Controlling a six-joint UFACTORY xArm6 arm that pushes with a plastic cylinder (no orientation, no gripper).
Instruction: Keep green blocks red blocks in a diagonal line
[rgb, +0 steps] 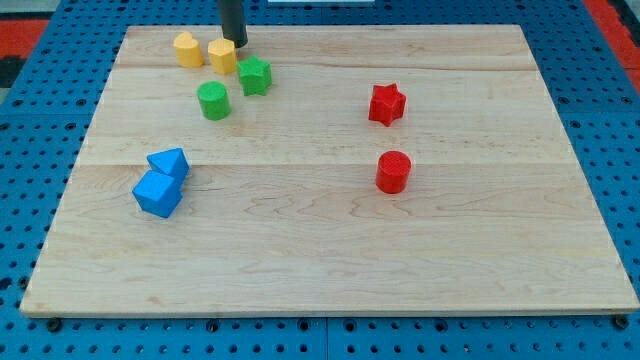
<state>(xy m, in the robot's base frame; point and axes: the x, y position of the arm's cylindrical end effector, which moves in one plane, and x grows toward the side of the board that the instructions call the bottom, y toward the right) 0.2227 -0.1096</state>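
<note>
My tip (237, 44) stands at the board's far edge, left of centre, touching the right-hand yellow block (222, 56); being a bare rod, it grips nothing. Green star (255, 76) and green cylinder (213, 101) lie just nearer; red star (386, 104) and red cylinder (393, 172) sit well apart, right of centre.

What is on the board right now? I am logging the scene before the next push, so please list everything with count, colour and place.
green star: 1, green, upper left, right of yellow blocks
green cylinder: 1, green, below-left of green star
red star: 1, red, right of centre
red cylinder: 1, red, below red star
yellow blocks: 2, yellow, top left, side by side
blue blocks: 2, blue, left, touching
board: 1, light wood
my tip: 1, dark, beside right yellow block, above green star
</note>
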